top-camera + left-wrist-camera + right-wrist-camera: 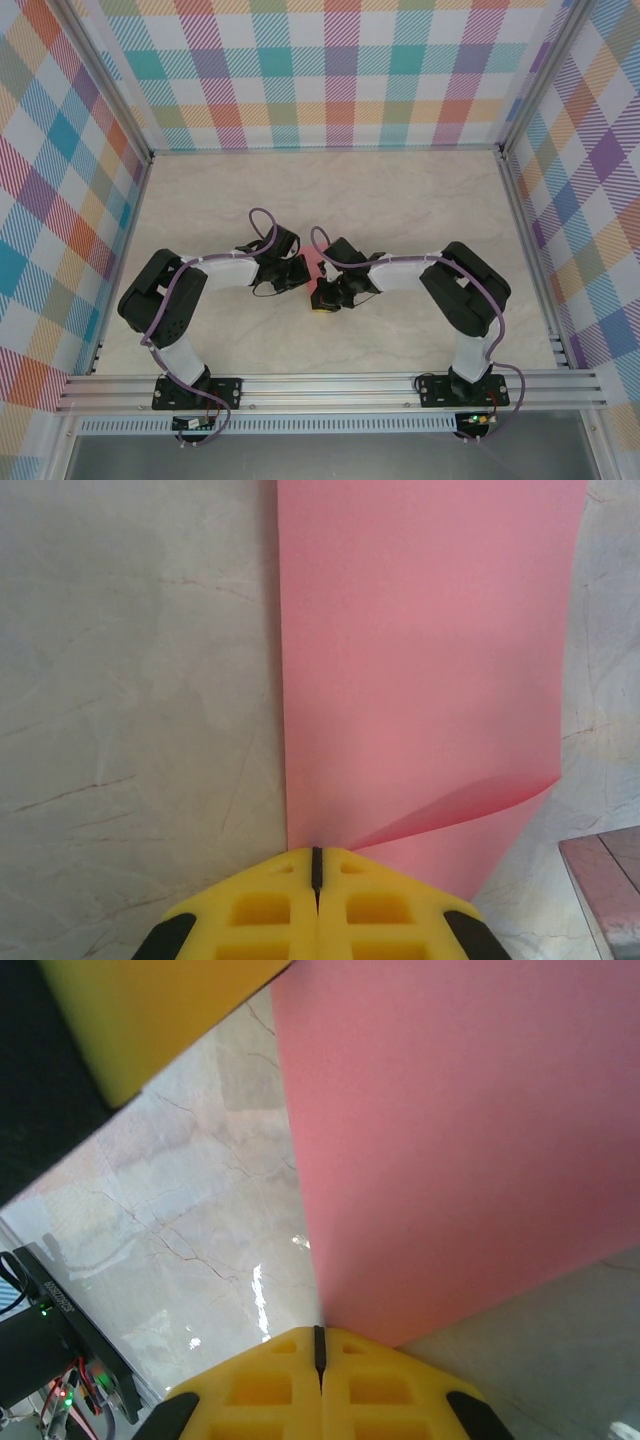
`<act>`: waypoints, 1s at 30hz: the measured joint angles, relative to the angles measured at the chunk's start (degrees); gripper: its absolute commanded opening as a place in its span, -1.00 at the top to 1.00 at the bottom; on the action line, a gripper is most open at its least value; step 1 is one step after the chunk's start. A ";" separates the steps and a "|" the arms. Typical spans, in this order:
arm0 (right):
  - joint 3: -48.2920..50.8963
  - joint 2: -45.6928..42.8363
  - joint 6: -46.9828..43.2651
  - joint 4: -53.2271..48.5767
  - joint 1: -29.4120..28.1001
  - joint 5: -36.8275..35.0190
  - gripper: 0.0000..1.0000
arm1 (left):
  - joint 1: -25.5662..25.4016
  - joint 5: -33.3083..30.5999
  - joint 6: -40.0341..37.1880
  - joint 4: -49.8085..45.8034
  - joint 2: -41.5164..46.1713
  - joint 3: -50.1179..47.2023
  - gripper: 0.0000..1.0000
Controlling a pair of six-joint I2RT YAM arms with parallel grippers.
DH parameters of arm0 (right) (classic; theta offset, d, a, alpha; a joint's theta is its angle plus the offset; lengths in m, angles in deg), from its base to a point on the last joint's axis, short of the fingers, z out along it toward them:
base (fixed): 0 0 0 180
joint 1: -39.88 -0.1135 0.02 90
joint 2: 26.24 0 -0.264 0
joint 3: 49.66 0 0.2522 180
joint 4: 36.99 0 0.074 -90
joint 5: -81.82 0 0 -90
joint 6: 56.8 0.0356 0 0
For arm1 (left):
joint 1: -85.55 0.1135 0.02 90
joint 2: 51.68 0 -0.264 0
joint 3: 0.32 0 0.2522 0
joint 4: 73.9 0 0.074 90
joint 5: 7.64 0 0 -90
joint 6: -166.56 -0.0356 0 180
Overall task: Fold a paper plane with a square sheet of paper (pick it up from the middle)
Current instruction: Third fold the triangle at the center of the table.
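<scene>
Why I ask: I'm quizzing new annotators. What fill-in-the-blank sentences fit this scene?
1. The square sheet of paper is ___ in colour.
2. The left gripper has its fingers not open but ___ on the sheet.
3. The right gripper has ___ fingers, also clamped on the sheet.
Missing words: pink; shut; yellow.

The left arm [225, 268] and the right arm [400, 272] are covering most of the square sheet of paper [317, 267], leaving a tiny pink bit showing. In both wrist views, it is running off the top edge.
</scene>
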 measured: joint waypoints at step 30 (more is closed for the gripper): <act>-1.79 0.63 3.67 0.22 3.23 -4.92 1.00 | 0.00 -2.78 0.48 -2.08 14.53 -7.30 0.78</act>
